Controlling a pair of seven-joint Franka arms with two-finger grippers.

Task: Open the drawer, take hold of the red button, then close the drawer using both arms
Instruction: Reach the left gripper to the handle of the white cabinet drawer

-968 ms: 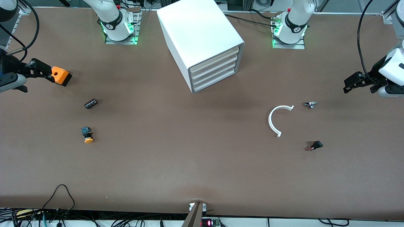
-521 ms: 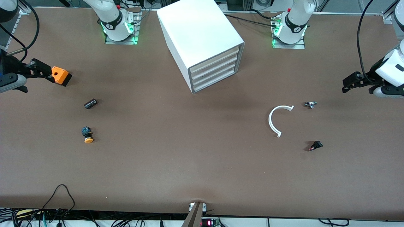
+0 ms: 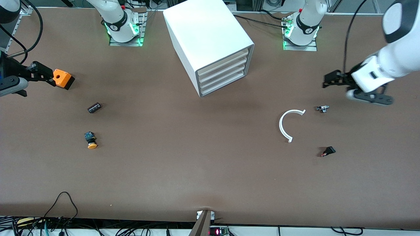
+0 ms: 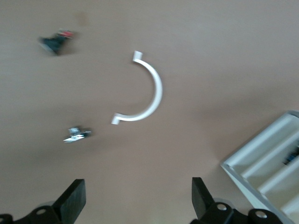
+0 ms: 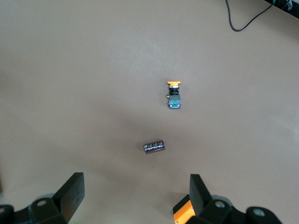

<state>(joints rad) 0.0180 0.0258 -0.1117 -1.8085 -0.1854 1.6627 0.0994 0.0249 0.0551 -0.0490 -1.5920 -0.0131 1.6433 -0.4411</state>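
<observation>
**Spotter:** Brown tabletop (image 3: 197,170) all round, and your large white cabinet with the grey front frame (image 3: 206,36) sits on it between the two arm bases. Its four shallow cream drawers (image 3: 222,70) are stacked, with no fronts closing them.

**Caller:** And the red-capped button?

**Spotter:** I can't pick it out for you. The left wrist view has a dark blur in one drawer slot (image 4: 292,156), too smeared to name.

**Caller:** Where's your left gripper (image 3: 327,81)?

**Spotter:** It's up over bare table toward the left arm's end, close to a small silver metal part (image 3: 323,108). From its own camera (image 4: 135,200) the fingers are spread wide with nothing between them. Nearer the front camera you've got a white curved half-ring strip (image 3: 283,126), then a small black part with a red tip (image 3: 328,151).

**Caller:** Right gripper (image 3: 44,74)?

**Spotter:** It's at the right arm's end, fingers wide apart (image 5: 135,196) and gripping nothing. An orange cube with a hole (image 3: 63,78) sits right at its fingertips, and I can't tell whether they touch. Nearer the front camera lie a dark cylinder (image 3: 94,107) and a push button with an orange-yellow cap (image 3: 91,140), well apart from your drawers.
</observation>
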